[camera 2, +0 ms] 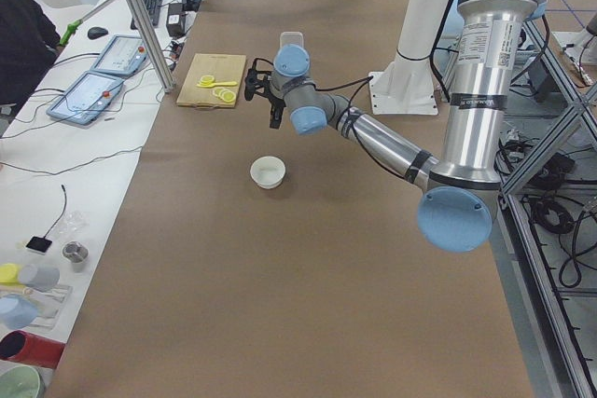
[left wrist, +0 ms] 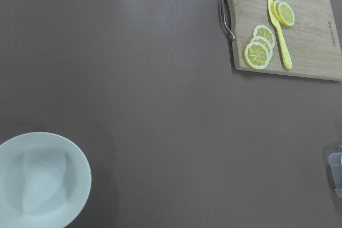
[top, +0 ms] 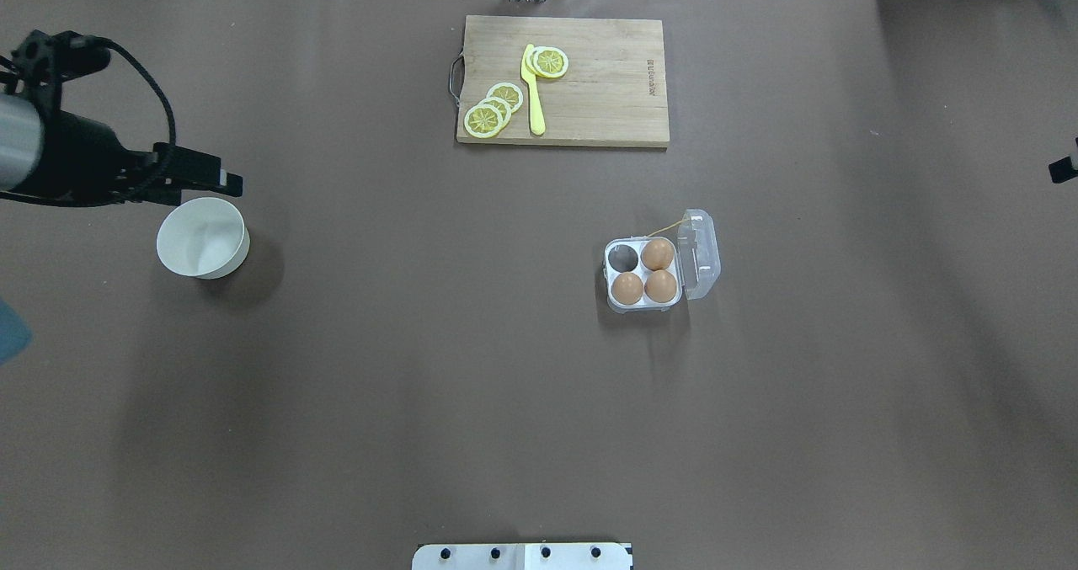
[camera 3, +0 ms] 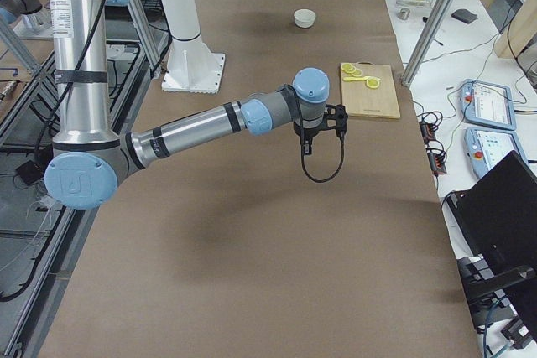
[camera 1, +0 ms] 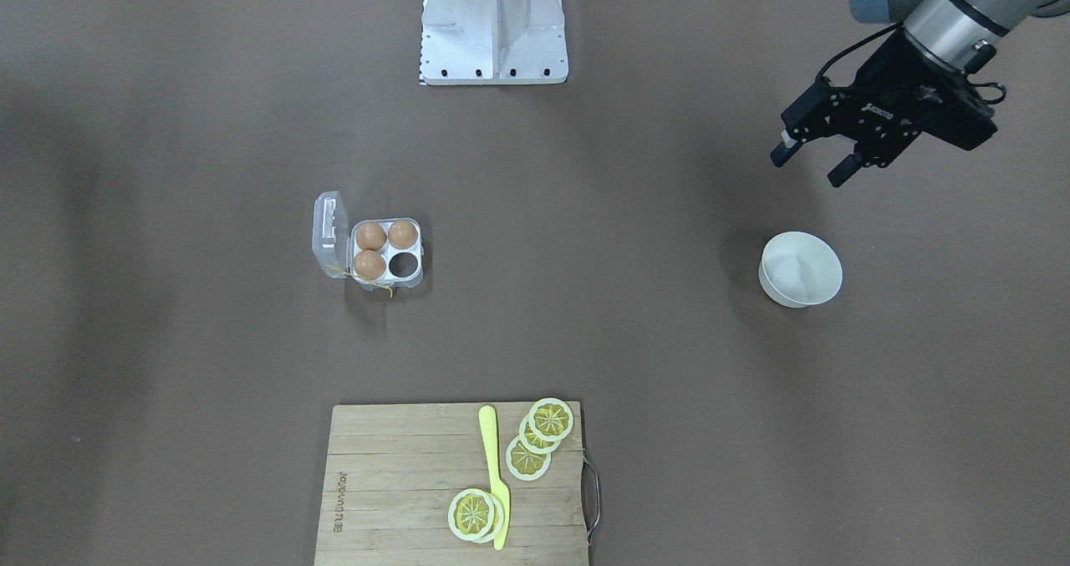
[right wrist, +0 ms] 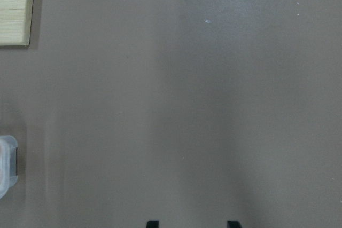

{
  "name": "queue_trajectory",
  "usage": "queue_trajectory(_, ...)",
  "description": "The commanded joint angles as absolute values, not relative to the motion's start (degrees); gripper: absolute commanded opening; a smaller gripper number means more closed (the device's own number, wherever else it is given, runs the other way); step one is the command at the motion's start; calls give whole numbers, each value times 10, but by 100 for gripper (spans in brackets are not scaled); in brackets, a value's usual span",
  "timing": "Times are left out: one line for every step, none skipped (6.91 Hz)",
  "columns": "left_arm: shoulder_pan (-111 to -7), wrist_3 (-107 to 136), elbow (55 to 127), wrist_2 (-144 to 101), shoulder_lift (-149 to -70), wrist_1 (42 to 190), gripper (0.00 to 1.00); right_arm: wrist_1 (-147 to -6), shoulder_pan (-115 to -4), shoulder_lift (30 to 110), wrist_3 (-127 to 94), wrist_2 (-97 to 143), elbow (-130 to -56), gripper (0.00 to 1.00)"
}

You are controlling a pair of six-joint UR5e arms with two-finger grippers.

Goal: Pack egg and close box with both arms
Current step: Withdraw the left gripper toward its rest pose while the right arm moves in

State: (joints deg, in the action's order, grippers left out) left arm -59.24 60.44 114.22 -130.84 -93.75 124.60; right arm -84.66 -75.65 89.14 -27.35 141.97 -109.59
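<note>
Left arm: nearest the left-side camera, reaching over the table's left end. The left tool hangs wide open and holds nothing, high above the table, clear of the white bowl.
Table: brown, carries everything.
Right arm: over the right end. The right tool shows fingertips set apart with nothing between.
Cutting board: far centre, bearing lemon slices and a yellow knife, well apart from any likely reach path.
Box: right of centre. Its lid is tipped open rightward, so the cells are reachable, though it faces the right tool's approach.
Bowl: near left, no egg shows inside.
Eggs: three cells are filled, the far-left cell is vacant. No loose egg is visible.
</note>
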Motion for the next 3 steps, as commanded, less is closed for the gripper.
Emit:
queue_trajectory(-609,580,1141,-1318,-914,1257,98,-776,-705,862,-371,1393,-1064,12)
queue_trajectory(-609,579,1140,-1318,-911,1258,98,-716,-693,861,-384,1390,-1040,3)
queue_trajectory(-609,579,1141,-1318,-909,1258,98,-700,-687,858,-392,1390,-1032,0)
